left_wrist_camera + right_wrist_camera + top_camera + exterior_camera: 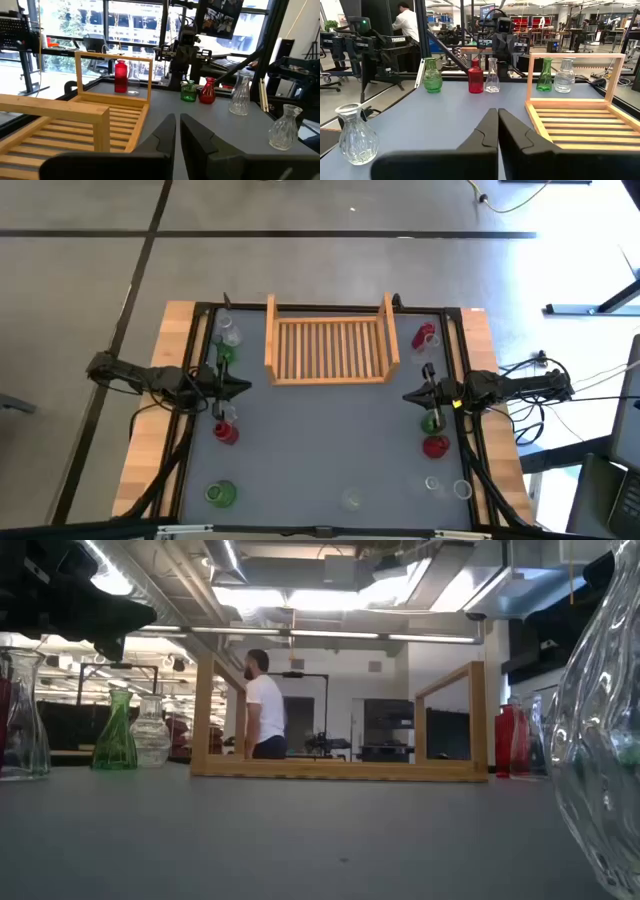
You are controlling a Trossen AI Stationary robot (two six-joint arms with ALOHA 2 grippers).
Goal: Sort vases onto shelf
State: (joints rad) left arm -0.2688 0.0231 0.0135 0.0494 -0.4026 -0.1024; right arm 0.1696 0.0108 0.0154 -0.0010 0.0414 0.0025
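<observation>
The wooden shelf (331, 348) sits at the far middle of the grey table (330, 450), its slatted base empty, with 1 raised side board at each end.

No vase is on it. To its left stand a clear vase (228, 335) and a green vase (225, 353), seen in the low view as a green (115, 735) and a clear one (151, 734) just beside each other. To its right, at the far right corner, is a red vase (425, 337).

The left gripper (240, 388) hovers just near of the shelf's left end, fingers pressed almost together and holding nothing. A red vase (225, 430) stands nearer than it, and another green vase (220, 494) at the near left corner.

The right gripper (410, 395) hovers just near of the shelf's right end, fingers likewise nearly closed and empty. Close by it on the near side stand a green vase (432, 421) and a red vase (436, 446). 2 clear vases (462, 489) rest near the near right corner, and another clear one (351, 499) at the near middle.

A person (264, 705) stands in the room beyond.
</observation>
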